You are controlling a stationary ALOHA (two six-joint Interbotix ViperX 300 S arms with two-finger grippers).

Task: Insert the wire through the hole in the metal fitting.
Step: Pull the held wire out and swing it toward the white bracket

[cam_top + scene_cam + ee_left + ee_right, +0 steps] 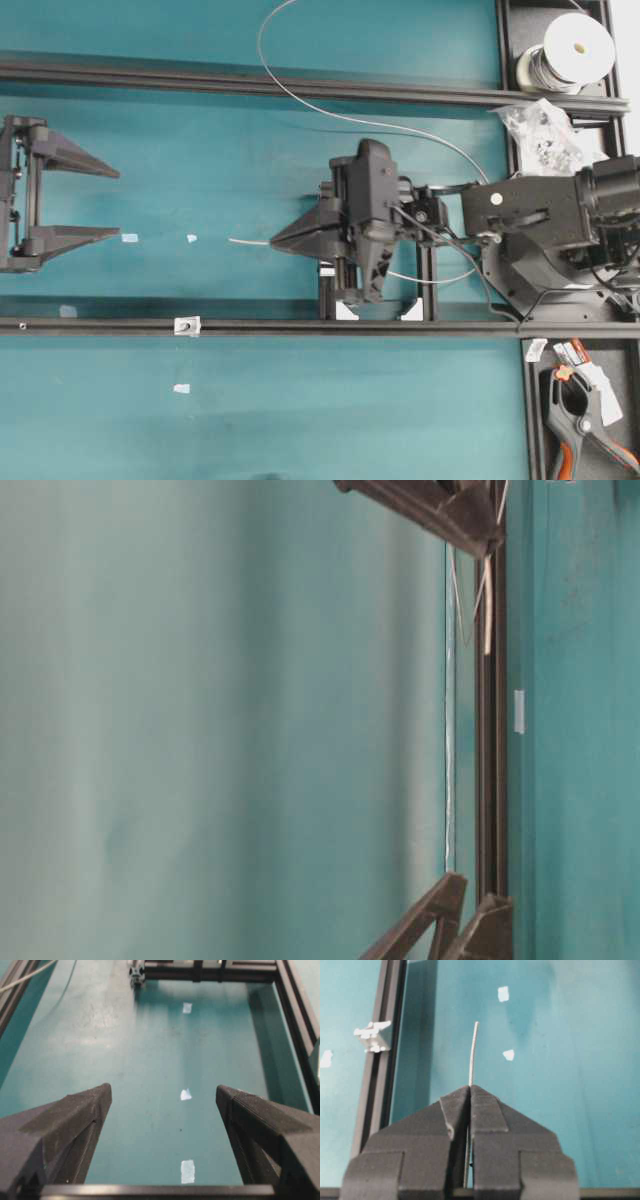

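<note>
Overhead view: right gripper [274, 240] clamped together on the wire [245, 241], its free end pointing to nine o'clock. Left gripper [118, 203] stands apart, holding nothing. Metal fitting [186, 325] sits on the rail [100, 325] at seven o'clock from the wire tip.

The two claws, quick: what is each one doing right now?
Left gripper: open, holding nothing.
Right gripper: shut on the wire, whose free end sticks out ahead.

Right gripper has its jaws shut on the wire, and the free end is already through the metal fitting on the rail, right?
No. The right gripper grips the wire, but the right wrist view shows its free end clear of the metal fitting.
</note>
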